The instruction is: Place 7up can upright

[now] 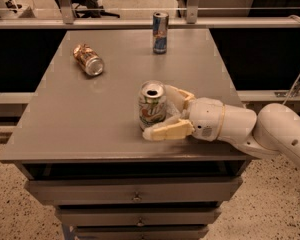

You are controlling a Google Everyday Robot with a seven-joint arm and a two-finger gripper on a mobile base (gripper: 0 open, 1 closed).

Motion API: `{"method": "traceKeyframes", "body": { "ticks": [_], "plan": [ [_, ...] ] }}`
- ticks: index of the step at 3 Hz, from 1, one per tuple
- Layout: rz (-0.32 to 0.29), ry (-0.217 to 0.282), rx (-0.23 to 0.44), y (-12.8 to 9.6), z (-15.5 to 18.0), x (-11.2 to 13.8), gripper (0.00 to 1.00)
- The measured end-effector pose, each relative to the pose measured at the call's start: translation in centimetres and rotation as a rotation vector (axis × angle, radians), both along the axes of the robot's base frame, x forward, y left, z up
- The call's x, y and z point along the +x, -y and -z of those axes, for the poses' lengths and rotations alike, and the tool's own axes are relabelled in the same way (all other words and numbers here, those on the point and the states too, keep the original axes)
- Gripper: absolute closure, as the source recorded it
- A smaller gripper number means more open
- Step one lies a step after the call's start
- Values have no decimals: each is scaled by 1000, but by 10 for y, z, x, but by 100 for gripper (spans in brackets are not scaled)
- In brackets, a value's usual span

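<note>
The arm comes in from the right, lying low and nearly level over the front of the table point(65, 124), wrist pointing left. Its claw point(162, 113) brackets the 7up can point(152, 106), one finger point(169, 130) in front and one behind, opened wide and not pinching it. The can stands upright near the table's front, open top up.

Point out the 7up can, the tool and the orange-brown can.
7up can point(152, 105): camera view, middle of its body.
tool point(161, 113): camera view, its grasping centre, at the 7up can near the front of the table point(80, 129).
orange-brown can point(88, 59): camera view, its side.
</note>
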State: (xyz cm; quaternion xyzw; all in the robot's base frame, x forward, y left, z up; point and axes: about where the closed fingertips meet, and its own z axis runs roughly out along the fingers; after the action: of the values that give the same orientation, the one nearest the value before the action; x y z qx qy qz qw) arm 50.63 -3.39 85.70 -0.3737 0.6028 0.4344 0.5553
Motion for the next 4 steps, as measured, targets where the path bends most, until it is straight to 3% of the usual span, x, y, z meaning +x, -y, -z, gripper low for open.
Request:
{"method": "traceKeyframes", "body": {
  "ticks": [1, 2, 3, 4],
  "plan": [
    [0, -13, -38, 13, 4, -4, 0],
    [38, -21, -95, 45, 3, -5, 0],
    [119, 8, -136, 94, -20, -5, 0],
    [237, 64, -124, 145, -59, -6, 0]
  ]
}}
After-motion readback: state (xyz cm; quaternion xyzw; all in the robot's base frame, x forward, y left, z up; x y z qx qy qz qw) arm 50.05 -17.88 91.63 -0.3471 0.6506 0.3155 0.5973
